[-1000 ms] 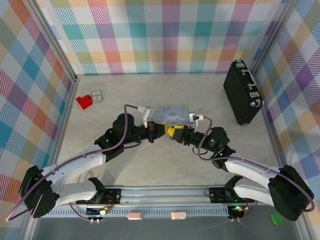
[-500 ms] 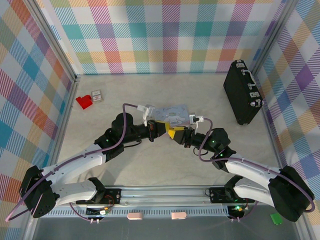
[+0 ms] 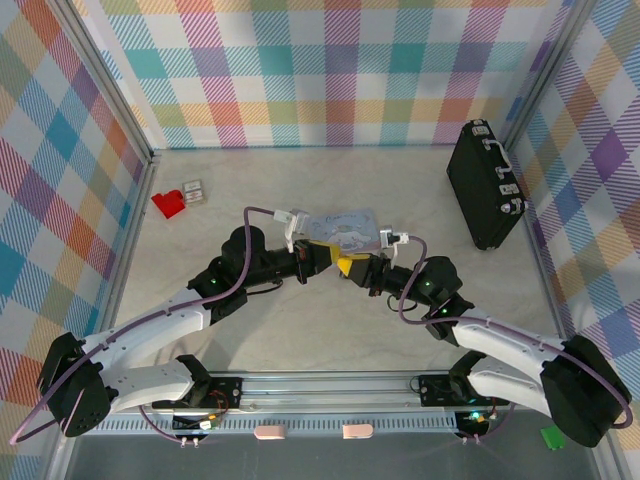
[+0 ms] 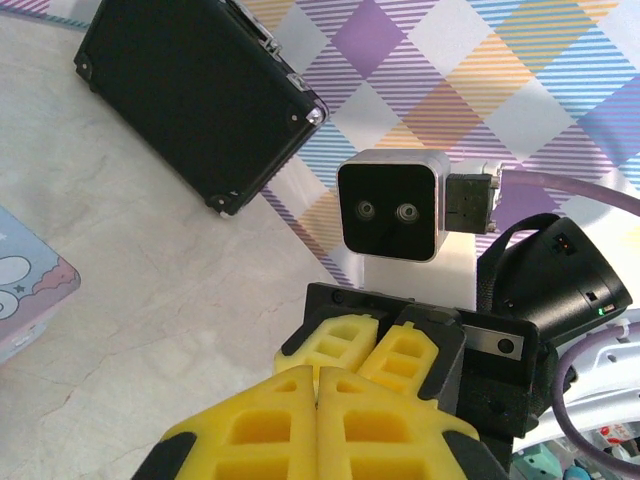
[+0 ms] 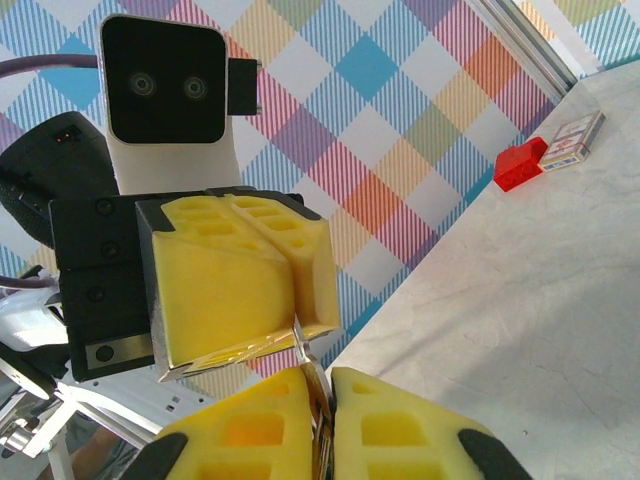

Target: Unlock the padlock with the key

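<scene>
The 2 grippers meet tip to tip. The left gripper (image 5: 285,300) has its pads pressed together. The right gripper (image 4: 372,350) pinches a thin metal key (image 5: 311,376) that reaches the left pads' seam (whether the padlock sits between those pads cannot be told).

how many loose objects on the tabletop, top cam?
4: red piece and small box back left, pastel tin centre, black briefcase back right. Smaller items may be hidden.
</scene>
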`<state>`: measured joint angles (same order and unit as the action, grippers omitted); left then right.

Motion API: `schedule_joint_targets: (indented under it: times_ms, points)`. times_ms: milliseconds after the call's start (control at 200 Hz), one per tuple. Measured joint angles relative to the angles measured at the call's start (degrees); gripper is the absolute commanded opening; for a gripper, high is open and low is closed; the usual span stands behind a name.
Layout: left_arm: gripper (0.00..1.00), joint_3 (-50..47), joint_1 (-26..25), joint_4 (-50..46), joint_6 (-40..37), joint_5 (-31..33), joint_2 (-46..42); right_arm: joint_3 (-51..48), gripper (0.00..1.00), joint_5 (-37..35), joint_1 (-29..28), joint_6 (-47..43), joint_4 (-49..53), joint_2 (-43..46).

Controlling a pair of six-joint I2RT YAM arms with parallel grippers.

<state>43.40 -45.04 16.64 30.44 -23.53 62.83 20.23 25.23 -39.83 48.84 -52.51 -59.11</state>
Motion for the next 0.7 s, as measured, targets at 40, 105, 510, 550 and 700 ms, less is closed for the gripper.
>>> schedule_joint_targets:
  times_ms: [40, 105, 510, 550, 700]
  points:
    - [0.0, 0.0, -0.02, 0.02, 0.0, 0.0, 0.0, 0.0, 0.16, -0.37, 0.0, -0.02, 0.46, 0.37]
    - [0.0, 0.0, -0.11, 0.02, -0.04, 0.0, 0.0, 0.0, 0.17, -0.72, 0.0, -0.02, 1.29, 1.01]
    - [0.0, 0.02, -0.09, -0.04, -0.24, 0.09, -0.11, 0.22, 0.01, -0.04, 0.0, 0.33, 3.39, 2.19]
    - [0.02, 0.02, -0.09, -0.02, -0.24, 0.07, -0.11, 0.28, 0.0, -0.04, 0.0, 0.15, 3.72, 2.34]
    - [0.26, -0.02, -0.02, -0.09, -0.79, 0.66, -0.2, 2.08, 0.0, -0.63, 0.0, 0.02, 8.5, 3.02]
